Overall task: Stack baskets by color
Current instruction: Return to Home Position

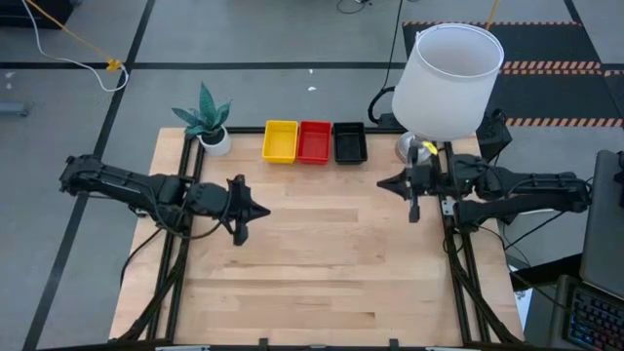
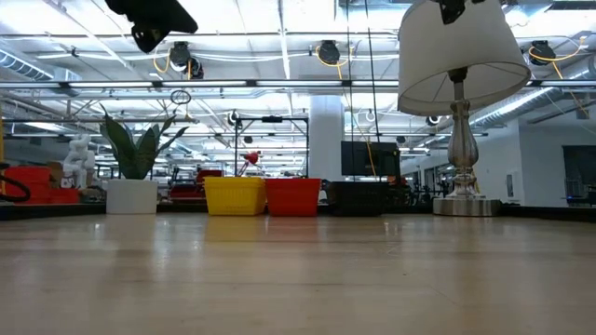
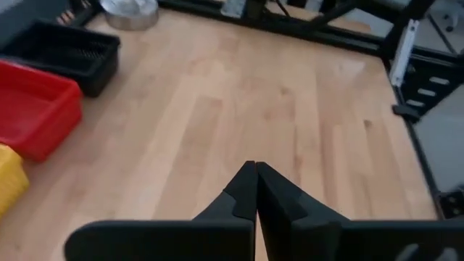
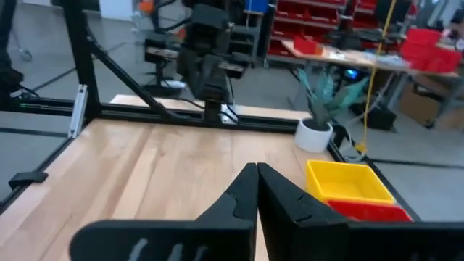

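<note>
- Judging by the row at the far edge of the table [image 1: 322, 283], the sorting looked finished: the yellow baskets [image 1: 280, 140], red baskets [image 1: 314, 141] and black baskets [image 1: 349, 141] sat side by side between the plant pot [image 1: 216, 142] and the lamp [image 1: 450, 68].
- Both claws were pressed together and empty. The left gripper [image 3: 255, 167] hung over the table's left part, and the right gripper [image 4: 256, 167] hung near the lamp's base.
- The right arm posed the likelier risk. It sat close beside the lamp, so a wide swing homeward could have clipped it and tipped it toward the black baskets.
- The left arm was well apart from the row. Only a low sweep toward the far edge would have nudged the yellow baskets or the pot.
</note>
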Controlling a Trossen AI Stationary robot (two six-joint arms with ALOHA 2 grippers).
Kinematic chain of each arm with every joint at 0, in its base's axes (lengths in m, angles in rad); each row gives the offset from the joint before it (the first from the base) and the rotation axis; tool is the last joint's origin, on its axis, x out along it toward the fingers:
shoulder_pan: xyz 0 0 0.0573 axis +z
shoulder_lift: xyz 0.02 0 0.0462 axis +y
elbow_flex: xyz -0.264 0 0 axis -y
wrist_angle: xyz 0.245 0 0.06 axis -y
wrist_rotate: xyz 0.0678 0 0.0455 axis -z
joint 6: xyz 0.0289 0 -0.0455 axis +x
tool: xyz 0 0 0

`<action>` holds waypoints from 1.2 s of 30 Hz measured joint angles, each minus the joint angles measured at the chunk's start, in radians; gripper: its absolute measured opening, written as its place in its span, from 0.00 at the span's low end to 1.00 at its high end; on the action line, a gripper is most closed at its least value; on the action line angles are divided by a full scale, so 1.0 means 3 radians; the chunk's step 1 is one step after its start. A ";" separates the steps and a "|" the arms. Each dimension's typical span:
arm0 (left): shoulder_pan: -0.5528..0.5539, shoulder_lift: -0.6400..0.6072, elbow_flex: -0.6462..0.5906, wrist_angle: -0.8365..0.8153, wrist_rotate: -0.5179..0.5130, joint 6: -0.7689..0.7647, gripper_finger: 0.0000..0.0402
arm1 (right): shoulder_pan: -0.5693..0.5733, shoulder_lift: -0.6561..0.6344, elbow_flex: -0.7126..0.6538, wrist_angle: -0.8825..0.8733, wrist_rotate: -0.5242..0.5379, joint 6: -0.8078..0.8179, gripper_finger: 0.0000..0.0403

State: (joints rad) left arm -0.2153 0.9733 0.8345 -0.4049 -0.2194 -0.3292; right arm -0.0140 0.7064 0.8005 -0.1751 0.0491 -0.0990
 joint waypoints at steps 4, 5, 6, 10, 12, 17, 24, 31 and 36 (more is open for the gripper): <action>0.0067 0.0025 0.0003 0.0064 -0.0146 0.0084 0.02 | 0.0067 -0.0119 -0.0333 0.0394 0.0000 -0.0161 0.00; 0.0083 0.0029 0.0003 0.0039 -0.0175 0.0108 0.03 | 0.0073 -0.0157 -0.0414 0.0484 0.0000 -0.0218 0.00; 0.0098 0.0030 0.0003 0.0011 -0.0185 0.0139 0.04 | 0.0074 -0.0202 -0.0495 0.0549 0.0000 -0.0273 0.00; 0.0145 0.0028 0.0003 -0.0034 -0.0195 0.0234 0.05 | 0.0075 -0.0420 -0.0829 0.0574 0.0000 -0.0222 0.00; 0.0156 0.0028 0.0003 -0.0040 -0.0195 0.0245 0.04 | 0.0075 -0.0548 -0.1021 0.0574 0.0000 -0.0210 0.00; 0.0198 0.0027 0.0003 0.0060 -0.0241 0.0262 0.01 | 0.0075 -0.0932 -0.1502 0.0844 -0.0078 -0.0263 0.00; 0.0296 0.0027 0.0003 0.0087 -0.0271 0.0277 0.06 | 0.0071 -0.1350 -0.2133 0.1331 -0.0311 -0.0198 0.00; 0.0378 0.0028 0.0003 0.0134 -0.0276 0.0183 0.05 | 0.0071 -0.1555 -0.2268 0.1371 -0.0353 -0.0214 0.00; 0.0419 0.0028 0.0003 0.0159 -0.0324 0.0206 0.01 | 0.0071 -0.1633 -0.2267 0.1343 -0.0355 -0.0279 0.00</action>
State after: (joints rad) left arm -0.0896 0.9817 0.8352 -0.3571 -0.3164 -0.2675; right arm 0.0074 0.2165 0.1204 0.2279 -0.0574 -0.1827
